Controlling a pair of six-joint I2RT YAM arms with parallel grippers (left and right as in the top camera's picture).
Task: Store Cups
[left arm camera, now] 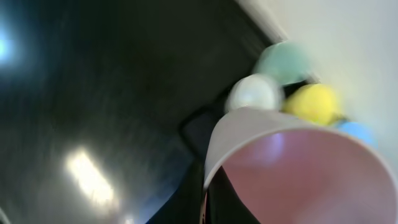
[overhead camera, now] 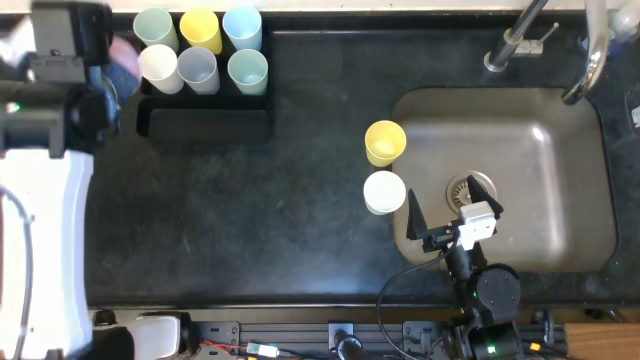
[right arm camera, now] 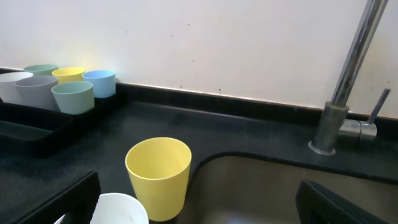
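My left gripper (overhead camera: 108, 72) is at the far left, next to the black tray (overhead camera: 205, 122), shut on a pink cup (overhead camera: 126, 62). That pink cup (left arm camera: 298, 174) looms close in the left wrist view, with blurred tray cups behind it. The tray holds several cups, among them green (overhead camera: 155, 28), yellow (overhead camera: 200, 28) and blue (overhead camera: 242, 28). A loose yellow cup (overhead camera: 385, 142) (right arm camera: 158, 174) and a white cup (overhead camera: 383, 192) (right arm camera: 121, 208) stand upright on the counter at the sink's left rim. My right gripper (overhead camera: 450, 208) (right arm camera: 199, 211) is open just right of them, holding nothing.
The steel sink (overhead camera: 540, 130) fills the right side, with the faucet (overhead camera: 515, 40) (right arm camera: 348, 93) at its back. A white wall (right arm camera: 205, 43) runs behind the dark counter (overhead camera: 300, 220). The tray's front row (overhead camera: 205, 125) has no cups.
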